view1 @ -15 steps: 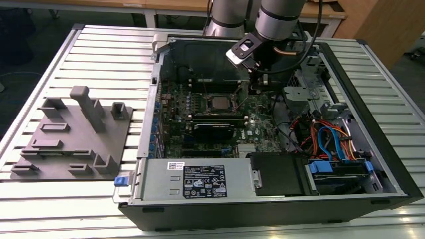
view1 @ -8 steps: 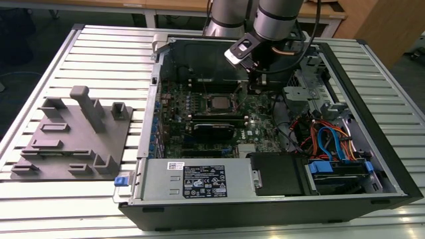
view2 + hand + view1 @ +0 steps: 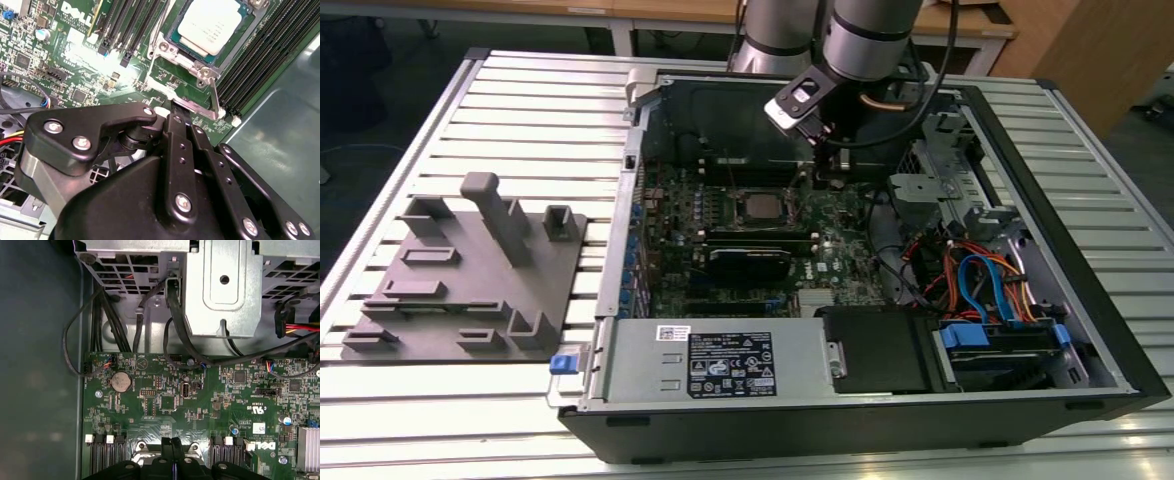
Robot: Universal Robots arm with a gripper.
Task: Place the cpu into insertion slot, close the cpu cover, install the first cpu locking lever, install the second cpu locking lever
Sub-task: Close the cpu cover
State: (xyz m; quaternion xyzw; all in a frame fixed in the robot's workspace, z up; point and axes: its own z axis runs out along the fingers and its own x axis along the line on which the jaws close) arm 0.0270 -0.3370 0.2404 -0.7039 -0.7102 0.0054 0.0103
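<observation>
Gripper: your black gripper point(image 3: 175, 107) looks matt, studded with shiny steel screws.
Cpu: just beyond its tip, the small square cpu point(image 3: 210, 25) has a pale, satin silver-grey metal top.
Cpu cover: the thin silver-grey metal frame point(image 3: 180, 60) glints bare.
Board: beneath your tool, the green circuit board point(image 3: 165, 405) shines glossy.
Case wall: beside your tool, the dark painted sheet-metal wall point(image 3: 280, 125) looks smooth.

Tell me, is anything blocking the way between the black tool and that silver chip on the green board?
Nothing visible does. The tool hangs at the edge of the cpu cover, the metal frame lying around the cpu, and the chip's top is bare.
</observation>
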